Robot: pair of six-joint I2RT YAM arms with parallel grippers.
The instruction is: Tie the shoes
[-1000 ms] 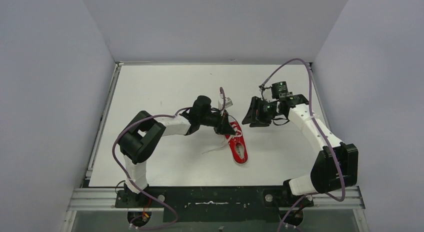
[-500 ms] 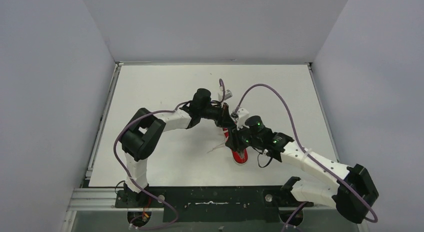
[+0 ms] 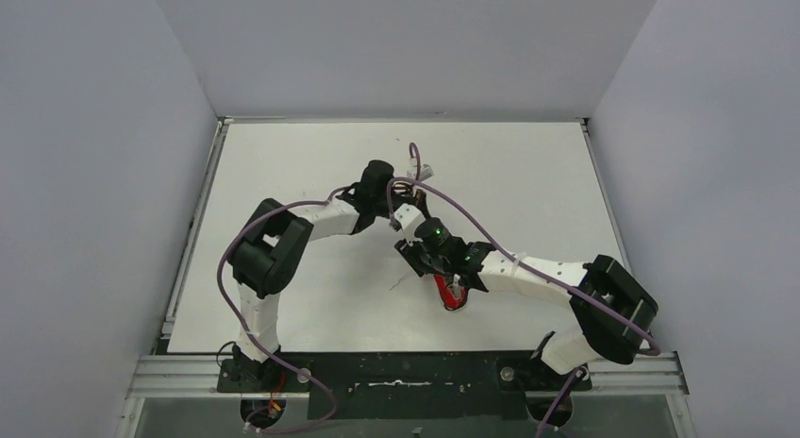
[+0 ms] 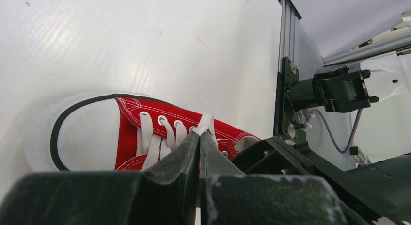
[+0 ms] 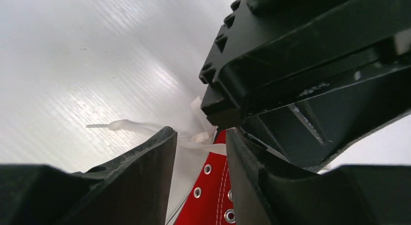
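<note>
The red sneaker [image 3: 452,296] lies on its sole in the near half of the white counter [image 3: 311,164], a little right of the middle. From above only its near end shows red, since the two arms meet over the rest of it.

In the left wrist view the sneaker [image 4: 127,135] lies across the frame. Its white toe cap [image 4: 82,133] with the black trim line is at the left, and the white laces [image 4: 154,137] are threaded up through the metal eyelets. The left hand [image 4: 199,135] sits low over the lacing with its two fingers pressed flat together. A white lace [image 4: 206,122] stands up right at their tips and looks pinched between them.

In the right wrist view a strip of the sneaker's red canvas [image 5: 208,200] with its eyelets [image 5: 207,169] shows at the bottom. The right hand [image 5: 201,140] is low over the counter [image 5: 72,50] beside the sneaker's side, its fingers [image 5: 145,162] narrowly apart. A strand of white lace crosses the gap between them, and neither finger visibly presses on it. The loose lace end [image 5: 121,125] trails away to the left, flat on the counter. In the top view it shows as a thin white line [image 3: 401,285] just left of the sneaker. The black housing [image 5: 300,65] of the left arm's end fills the upper right of that view, close to the right hand's fingertips.

The left arm [image 3: 311,226] reaches in from the left and the right arm [image 3: 538,273] from the right. An aluminium rail [image 4: 289,36] stands at the counter's edge.
</note>
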